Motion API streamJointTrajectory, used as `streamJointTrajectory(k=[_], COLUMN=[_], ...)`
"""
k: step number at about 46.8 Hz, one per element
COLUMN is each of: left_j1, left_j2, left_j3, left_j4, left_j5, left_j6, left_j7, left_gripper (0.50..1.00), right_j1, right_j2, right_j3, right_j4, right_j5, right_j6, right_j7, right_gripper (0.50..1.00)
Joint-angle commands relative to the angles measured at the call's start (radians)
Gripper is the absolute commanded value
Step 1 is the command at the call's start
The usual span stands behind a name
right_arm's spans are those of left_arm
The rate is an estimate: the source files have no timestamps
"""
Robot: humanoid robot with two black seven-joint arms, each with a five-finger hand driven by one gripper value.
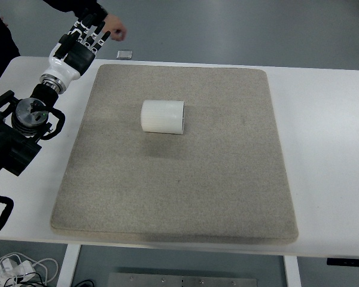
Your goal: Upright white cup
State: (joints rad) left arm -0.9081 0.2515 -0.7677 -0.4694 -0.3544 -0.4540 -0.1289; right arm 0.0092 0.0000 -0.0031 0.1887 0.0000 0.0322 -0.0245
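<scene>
White cup point(163, 116) lies on its side on the grey mat point(179, 197), toward the mat's far half, long axis running left-right. Left hand point(82, 37) is raised over the table's point(329, 155) far-left corner, up-left of the cup and well apart; fingers look loosely spread, holding nothing, though partly blurred. Right arm not visible, so left reaches.

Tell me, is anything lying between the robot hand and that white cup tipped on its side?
No. In the head view, only bare white table and beige mat separate the left robot hand from the white cup.
</scene>
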Motion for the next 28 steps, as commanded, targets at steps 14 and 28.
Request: streamJointTrajectory(k=[14,28], left_j1=[-0.011,-0.028], left_j2=[0.003,0.043], left_j3=[0.005,0.016], left_j4=[0.0,0.011], left_j5=[-0.001,0.002], left_j6=[0.003,-0.017], left_j7=[0.002,0.008], left_gripper=[0.994,0.994], right_j1=[0.0,0.0], right_j2=[0.0,0.0], right_j3=[0.0,0.0], right_j4=[0.0,0.0], right_j5=[0.0,0.0], right_j6=[0.0,0.0], right_j7=[0.0,0.0], right_gripper=[0.952,0.952])
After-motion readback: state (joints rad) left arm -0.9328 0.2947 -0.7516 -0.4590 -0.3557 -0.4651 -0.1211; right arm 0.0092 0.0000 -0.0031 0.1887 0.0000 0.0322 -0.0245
